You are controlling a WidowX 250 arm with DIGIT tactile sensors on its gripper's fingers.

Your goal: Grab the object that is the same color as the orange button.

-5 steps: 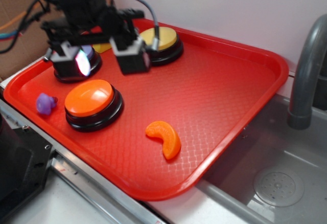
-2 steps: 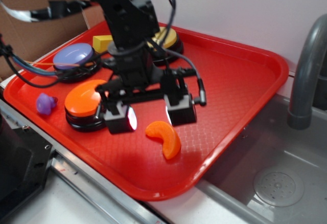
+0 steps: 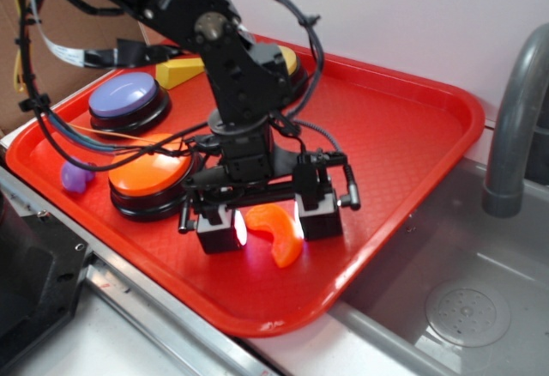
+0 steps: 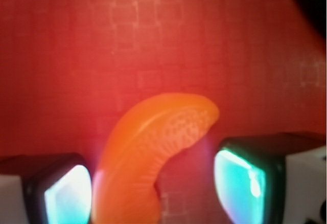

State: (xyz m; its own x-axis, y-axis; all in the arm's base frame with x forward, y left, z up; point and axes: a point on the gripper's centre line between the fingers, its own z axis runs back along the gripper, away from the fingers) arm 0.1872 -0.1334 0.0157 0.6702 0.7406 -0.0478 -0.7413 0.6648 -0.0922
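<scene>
The small glossy orange crescent-shaped plastic piece (image 3: 276, 231) lies flat on the red textured plastic tray (image 3: 412, 136), toward the tray's near edge, just right of the large round orange dome-topped push button on its black base (image 3: 150, 174). Colour matches the button, so this is the target.

The black end effector (image 3: 268, 221) sits low over the piece with its jaws spread and nothing held. The crescent lies between the two pads; wrist view shows the left pad (image 4: 64, 196) right beside the thick lower limb and the right pad (image 4: 245, 183) a little off the curved tip. Contact with the piece can't be confirmed from either view.

Handling judgement:
- Looks like light, rigid moulded plastic. Little closing force should be needed, and crushing seems unlikely.
- Glossy and rounded, so probably slippery. It may squirt out or rotate if pinched on a taper.
- The curved shape means the pads meet non-parallel faces. Best hold is likely across the thick mid-body, where the section is widest, not at the pointed ends.
- The piece sits low on the tray, so the pads probably need to be almost at tray level to catch it below its crown.
- The tray's embossed grid should give some friction and limit sliding as the jaws come together.

Risk: uneven first contact could spin the crescent out of the gap.
</scene>
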